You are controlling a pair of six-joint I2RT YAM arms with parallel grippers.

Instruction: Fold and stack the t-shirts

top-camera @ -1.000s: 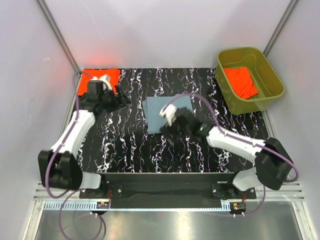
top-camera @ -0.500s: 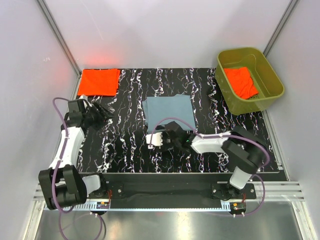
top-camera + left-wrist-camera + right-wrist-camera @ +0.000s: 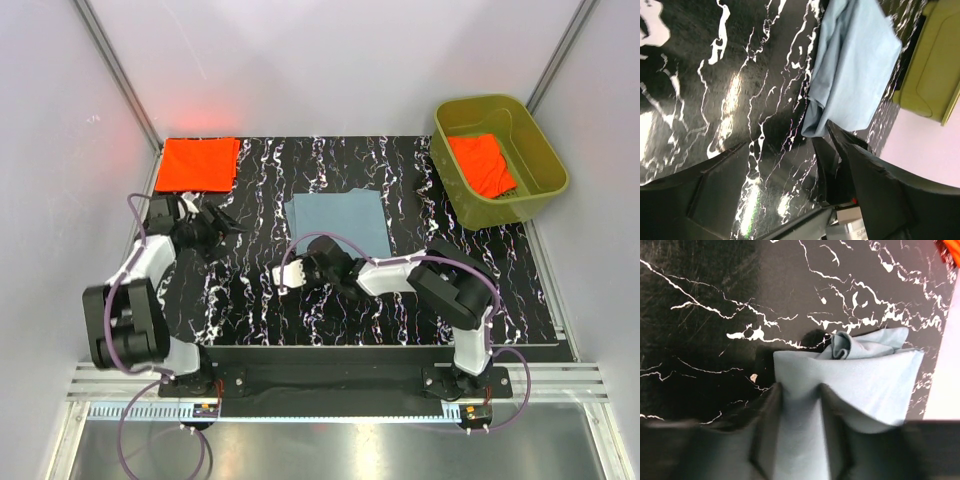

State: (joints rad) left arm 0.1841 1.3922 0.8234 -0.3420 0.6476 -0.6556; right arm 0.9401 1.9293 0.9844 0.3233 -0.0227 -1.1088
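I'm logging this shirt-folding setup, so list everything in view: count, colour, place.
folded orange-red t-shirt: one, orange-red, table's far left corner
loose orange-red t-shirt: one, orange-red, inside the tub
blue-grey t-shirt: one, dusty blue-grey, folded, table centre
tub: one, olive-green, far right corner
table: one, black with white veins
left gripper: one, black, open and empty, over the table's left side
right gripper: one, black, fingers either side of the blue-grey t-shirt's near edge; grip unclear
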